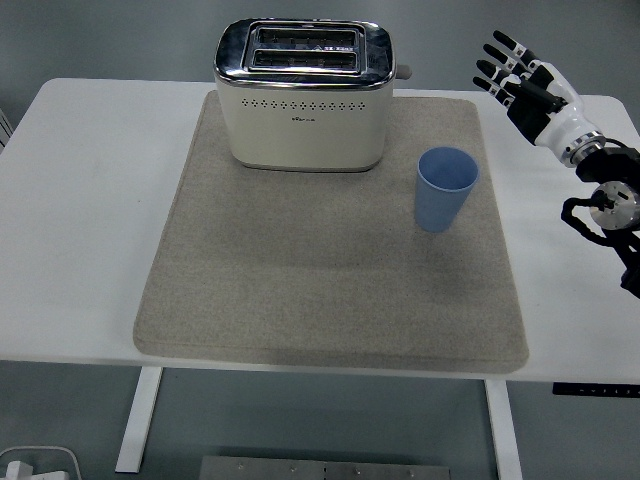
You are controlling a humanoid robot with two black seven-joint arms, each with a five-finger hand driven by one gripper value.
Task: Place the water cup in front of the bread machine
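A light blue water cup (444, 188) stands upright on the right part of a beige mat (330, 270), to the right of and a little nearer than the bread machine. The bread machine (304, 96) is a cream toaster with a chrome top at the back middle of the mat. My right hand (520, 82) is raised at the right, fingers spread and empty, above and to the right of the cup, not touching it. My left arm is out of view.
The white table (80, 200) extends to the left and right of the mat. The toaster's lever (403, 72) sticks out on its right side. Below the table's near edge, a table leg and the floor show.
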